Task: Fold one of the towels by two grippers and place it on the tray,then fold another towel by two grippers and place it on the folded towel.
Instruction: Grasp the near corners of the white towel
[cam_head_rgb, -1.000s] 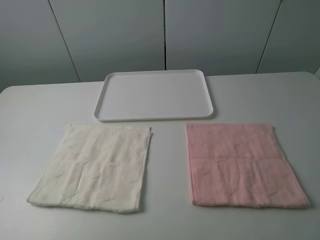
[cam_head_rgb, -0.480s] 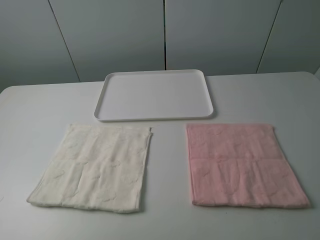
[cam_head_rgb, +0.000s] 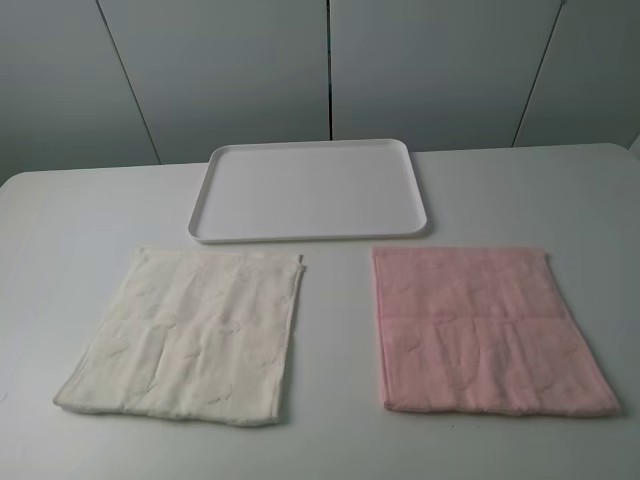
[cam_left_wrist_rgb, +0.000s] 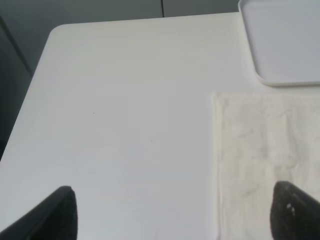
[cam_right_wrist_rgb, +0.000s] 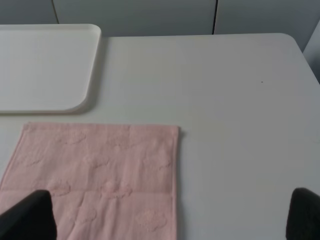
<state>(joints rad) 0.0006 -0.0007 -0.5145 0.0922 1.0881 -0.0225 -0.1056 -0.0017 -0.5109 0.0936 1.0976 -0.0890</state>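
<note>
Both my grippers are spread wide. My left gripper (cam_left_wrist_rgb: 177, 217) shows only as two dark fingertips (cam_left_wrist_rgb: 57, 215) at the edges of its wrist view, one over bare table (cam_left_wrist_rgb: 125, 100) and the other over the cream towel (cam_left_wrist_rgb: 260, 150). My right gripper (cam_right_wrist_rgb: 167, 217) shows the same way, with one fingertip over the pink towel (cam_right_wrist_rgb: 100, 165) and the other over bare table. I cannot tell how high either one hangs above the surface.

Behind the table stands a wall (cam_head_rgb: 230, 70) of flat grey panels, split by thin dark seams (cam_head_rgb: 329, 70), some upright and some slanting. The table is white, matte and smooth, with rounded corners, and its far edge runs just in front of the wall.

At the back middle of the table the tray (cam_head_rgb: 310, 238) lies flat. It is white, with rounded corners and a low rim, and it is wider than either towel.

The two towels lie spread out flat on the near side of the tray, close to its front rim but apart from it. The cream towel is on my left and sits slightly askew. The pink towel is on my right and lies squarer to the tray, with a crease running across its middle. A strip of bare table separates the towels. Both carry a faint embossed pattern.

A tiny dark speck (cam_right_wrist_rgb: 261, 82) marks the table beyond the pink towel.
</note>
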